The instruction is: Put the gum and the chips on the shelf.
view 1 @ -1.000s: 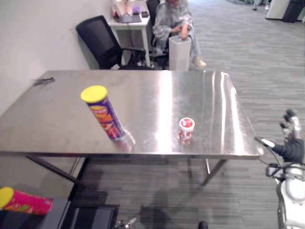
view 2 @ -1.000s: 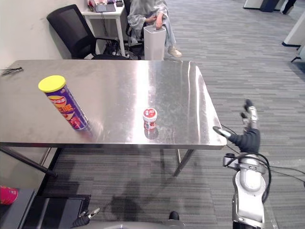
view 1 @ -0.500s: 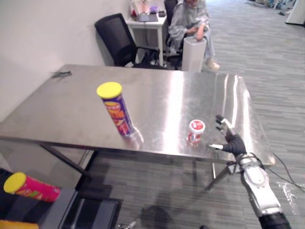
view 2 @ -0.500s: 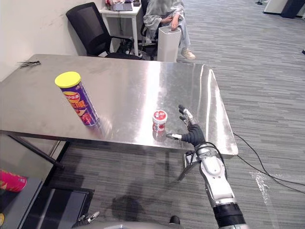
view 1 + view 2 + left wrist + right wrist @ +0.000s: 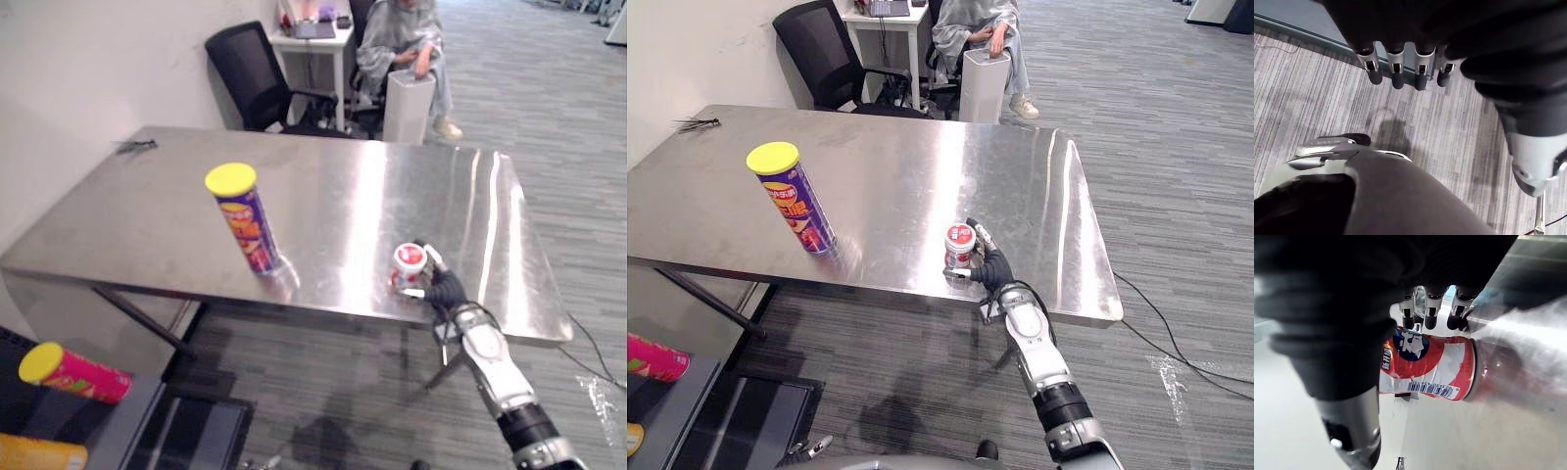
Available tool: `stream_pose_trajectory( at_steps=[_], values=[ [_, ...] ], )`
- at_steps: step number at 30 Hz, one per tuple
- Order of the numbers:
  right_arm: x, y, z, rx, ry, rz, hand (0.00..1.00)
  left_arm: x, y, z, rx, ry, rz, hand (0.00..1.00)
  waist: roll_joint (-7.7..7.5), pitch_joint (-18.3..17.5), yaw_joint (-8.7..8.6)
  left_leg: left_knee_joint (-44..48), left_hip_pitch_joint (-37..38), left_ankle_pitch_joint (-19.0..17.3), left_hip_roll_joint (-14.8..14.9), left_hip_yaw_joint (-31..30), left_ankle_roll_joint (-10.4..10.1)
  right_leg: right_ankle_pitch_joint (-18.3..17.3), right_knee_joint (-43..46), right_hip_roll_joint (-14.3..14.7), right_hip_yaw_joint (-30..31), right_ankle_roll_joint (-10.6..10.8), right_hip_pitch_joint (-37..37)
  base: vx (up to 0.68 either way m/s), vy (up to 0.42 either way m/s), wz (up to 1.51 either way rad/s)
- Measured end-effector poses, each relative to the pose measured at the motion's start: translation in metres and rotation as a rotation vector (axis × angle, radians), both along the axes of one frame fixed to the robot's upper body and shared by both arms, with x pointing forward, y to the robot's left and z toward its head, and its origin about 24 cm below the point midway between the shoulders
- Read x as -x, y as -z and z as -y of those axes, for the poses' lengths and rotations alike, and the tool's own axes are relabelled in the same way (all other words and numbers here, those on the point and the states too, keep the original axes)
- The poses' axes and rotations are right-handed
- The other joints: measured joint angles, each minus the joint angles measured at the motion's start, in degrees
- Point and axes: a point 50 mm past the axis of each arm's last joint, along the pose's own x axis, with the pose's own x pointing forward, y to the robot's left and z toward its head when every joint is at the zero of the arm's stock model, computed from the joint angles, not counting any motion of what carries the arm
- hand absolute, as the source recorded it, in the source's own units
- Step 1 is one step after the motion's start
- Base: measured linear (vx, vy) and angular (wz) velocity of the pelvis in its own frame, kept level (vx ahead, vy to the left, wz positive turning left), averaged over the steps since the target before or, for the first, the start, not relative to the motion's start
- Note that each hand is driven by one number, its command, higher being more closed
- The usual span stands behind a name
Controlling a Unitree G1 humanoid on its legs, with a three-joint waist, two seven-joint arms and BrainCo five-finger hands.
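A purple chips can (image 5: 247, 221) with a yellow lid stands upright on the steel table (image 5: 147, 220), left of the middle. The gum, a small red and white tub (image 5: 409, 264), stands near the table's front edge. My right hand (image 5: 991, 266) is right beside the tub at its right, open. In the right wrist view its fingers (image 5: 1431, 313) reach past one side of the gum tub (image 5: 1425, 363) and the thumb (image 5: 1352, 431) lies on the other side. My left hand (image 5: 1397, 68) hangs open over the carpet floor.
At the lower left is a dark shelf (image 5: 147, 411) with a pink yellow-lidded can (image 5: 71, 373) lying on it. Behind the table are a black office chair (image 5: 245, 73), a seated person (image 5: 402, 34) and a white bin (image 5: 408, 103). A small dark object (image 5: 132, 147) lies at the table's far left corner.
My right hand has come in from beyond the table's right edge to the gum tub. The camera has shifted too; the can and tub stand where they were.
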Motion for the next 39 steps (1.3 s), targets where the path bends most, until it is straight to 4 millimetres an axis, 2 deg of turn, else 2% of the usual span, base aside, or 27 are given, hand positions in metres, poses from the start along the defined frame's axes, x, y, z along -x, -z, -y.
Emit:
stream_pose_trajectory(
  at_steps=[5,6,17,31,36,39],
  values=[
    [-0.006,-0.003,-0.002,-0.007,0.019,0.007,0.0,0.0,0.0,0.0,-0.005,-0.003,0.001,0.0,-0.17,0.1,0.15,-0.2,0.0,0.0,-0.1,0.1,0.0,0.0,-0.2,0.0,0.1,0.0,-0.1,0.0,0.0,0.0],
    [-0.008,-0.004,-0.004,-0.017,0.023,0.008,1.0,0.0,0.0,-0.001,-0.006,-0.003,0.0,0.0,-0.18,0.2,0.14,-0.2,0.0,0.0,-0.1,0.1,0.0,0.0,-0.3,0.0,0.1,0.0,-0.1,0.0,0.0,0.0],
    [-0.015,-0.005,-0.011,-0.049,0.056,0.0,1.0,-0.005,-0.002,-0.001,-0.019,-0.007,0.02,0.0,-0.42,1.3,1.26,-0.7,0.8,0.0,-0.1,0.3,0.0,0.2,-0.6,0.0,0.2,0.0,0.5,-0.01,0.0,-0.01],
    [-0.017,-0.013,-0.016,-0.051,0.041,0.03,1.0,-0.006,-0.002,-0.001,-0.021,-0.006,0.027,0.0,-0.61,1.4,1.36,-1.1,1.0,0.0,-0.2,0.5,0.0,0.6,-1.4,0.0,0.6,0.1,0.7,0.0,0.0,0.0],
    [-0.002,-0.046,-0.006,-0.05,0.046,0.194,1.0,-0.005,-0.002,-0.003,-0.023,-0.033,0.029,0.0,-0.72,1.5,1.32,-1.1,1.2,0.0,-0.1,0.5,0.0,0.6,-1.2,-0.1,0.7,0.1,0.7,0.0,0.0,0.0],
    [0.008,-0.064,0.016,-0.048,0.107,0.278,1.0,-0.004,-0.002,-0.003,-0.023,-0.039,0.027,0.0,-0.73,1.5,1.16,-1.1,1.5,0.0,0.0,0.7,0.0,0.6,-1.0,-0.1,0.9,0.2,0.9,-0.02,-0.007,-0.03]
  ],
)
